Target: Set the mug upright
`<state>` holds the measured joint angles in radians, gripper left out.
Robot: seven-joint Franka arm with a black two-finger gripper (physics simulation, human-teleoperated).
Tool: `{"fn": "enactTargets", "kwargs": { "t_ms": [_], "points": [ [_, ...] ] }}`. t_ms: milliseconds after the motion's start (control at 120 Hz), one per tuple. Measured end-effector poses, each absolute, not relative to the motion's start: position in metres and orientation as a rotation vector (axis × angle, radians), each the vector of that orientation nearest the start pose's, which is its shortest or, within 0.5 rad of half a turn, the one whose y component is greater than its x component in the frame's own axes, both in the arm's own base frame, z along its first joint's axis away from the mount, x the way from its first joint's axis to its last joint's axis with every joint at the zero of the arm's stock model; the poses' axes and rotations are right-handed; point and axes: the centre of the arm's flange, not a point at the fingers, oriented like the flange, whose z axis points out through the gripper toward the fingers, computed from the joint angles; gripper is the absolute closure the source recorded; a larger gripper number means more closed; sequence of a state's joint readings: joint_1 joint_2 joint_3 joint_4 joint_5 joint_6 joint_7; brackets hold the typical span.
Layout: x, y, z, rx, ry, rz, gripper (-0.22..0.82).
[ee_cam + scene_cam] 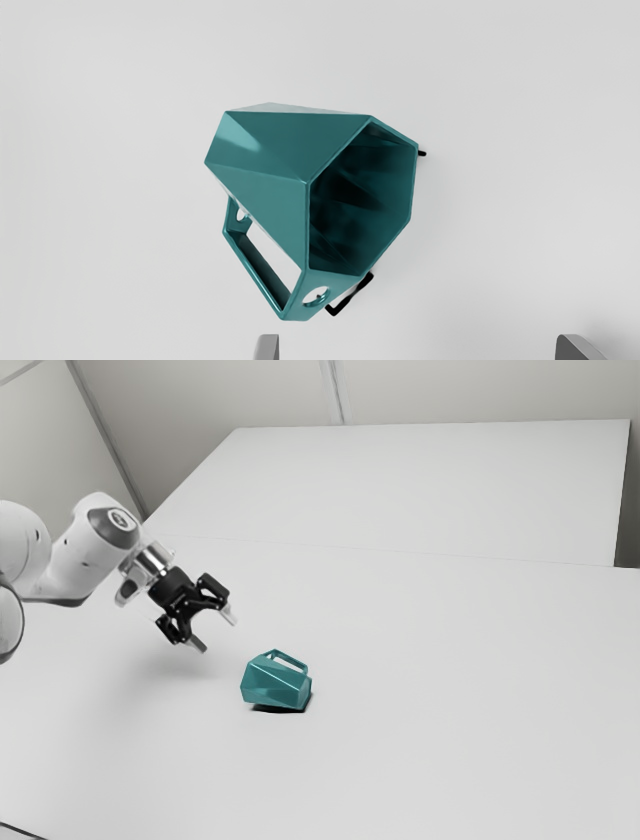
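So, starting with the mug (276, 688): tipped on its side on the table (450, 710), around 4 o'clock from the tool (216, 632) in the exterior view. Got the handle (290, 660) sticking up near 1 o'clock of the body there, so probably worth minding during any roll. Note the mouth (362, 200) too, turned roughly back toward the tool, with a clear look inside from the wrist view

As for the tool, spread wide with nothing between the fingers (268, 348), angled down at the mug and held just short of it. Makes sense imo: likely kept open to fit over a wall or the rim, and held off for a bit of lining up first. Would call it early days, approach stage, no lifting done

Next, probably ease in toward 4 o'clock, grip near the mouth end, then tilt up onto the base. Could easily bump the handle or set the whole lot rolling if closed off-centre, so go gently
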<state>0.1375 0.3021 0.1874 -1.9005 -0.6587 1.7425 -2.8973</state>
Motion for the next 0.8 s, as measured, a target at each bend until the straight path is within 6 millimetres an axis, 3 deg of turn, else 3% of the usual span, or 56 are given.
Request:
{"fn": "enactTargets", "kwargs": {
  "t_ms": [425,800],
  "points": [
    [0.558,0.075,0.295,-0.607,3.136,-1.282,0.0],
    [0.562,0.038,0.284,-0.594,3.11,-1.357,0.0]
  ]
}}
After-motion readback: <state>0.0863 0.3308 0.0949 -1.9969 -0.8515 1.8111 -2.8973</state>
